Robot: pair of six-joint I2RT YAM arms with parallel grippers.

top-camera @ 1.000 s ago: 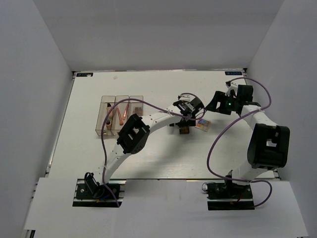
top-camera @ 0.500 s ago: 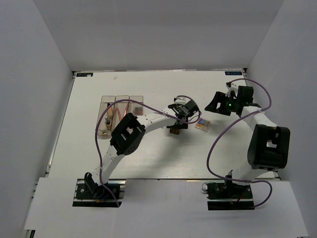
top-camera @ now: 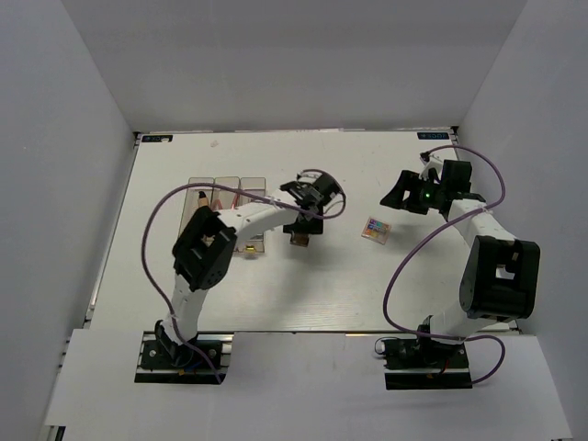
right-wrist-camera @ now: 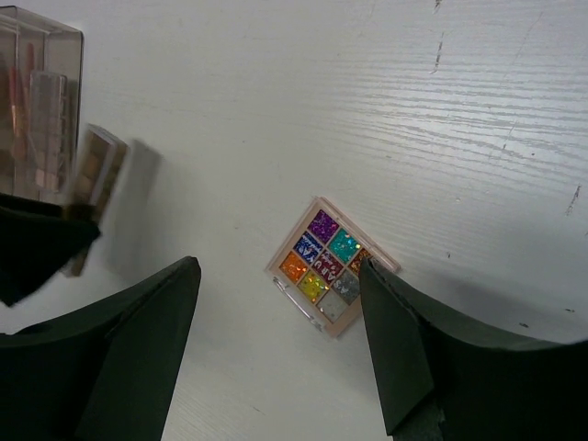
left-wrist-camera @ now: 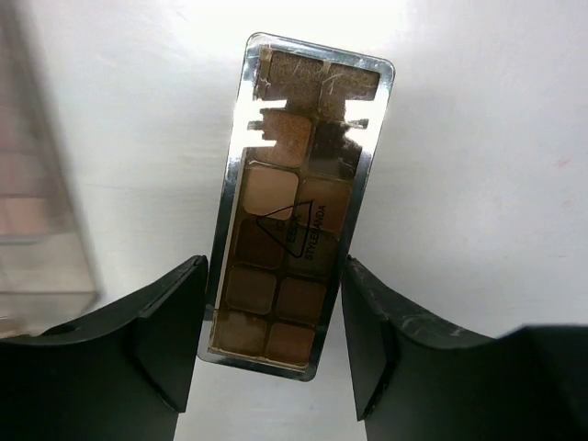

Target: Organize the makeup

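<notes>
My left gripper [top-camera: 303, 225] is shut on a long brown eyeshadow palette [left-wrist-camera: 292, 197], which hangs between its fingers [left-wrist-camera: 175, 322] above the white table, just right of the clear organizer [top-camera: 213, 184]. The same palette [top-camera: 299, 239] shows under the left wrist from above. A square multicolour glitter palette [top-camera: 375, 230] lies flat on the table further right. My right gripper [top-camera: 402, 197] hovers behind it, open and holding nothing. In the right wrist view the multicolour palette [right-wrist-camera: 331, 265] lies between and beyond the spread fingers [right-wrist-camera: 147, 340]. Orange-pink sticks stand in the organizer [right-wrist-camera: 37, 110].
The left arm's links [top-camera: 207, 243] cross over the organizer's near part, and the purple cable over its far part. White walls close the table at the back and both sides. The right arm's purple cable [top-camera: 404, 266] loops over the table's right side.
My left gripper closed on the brown palette beside the multicolour one, lifted it and carried it left to the organizer's right side. The right gripper has hardly moved.
</notes>
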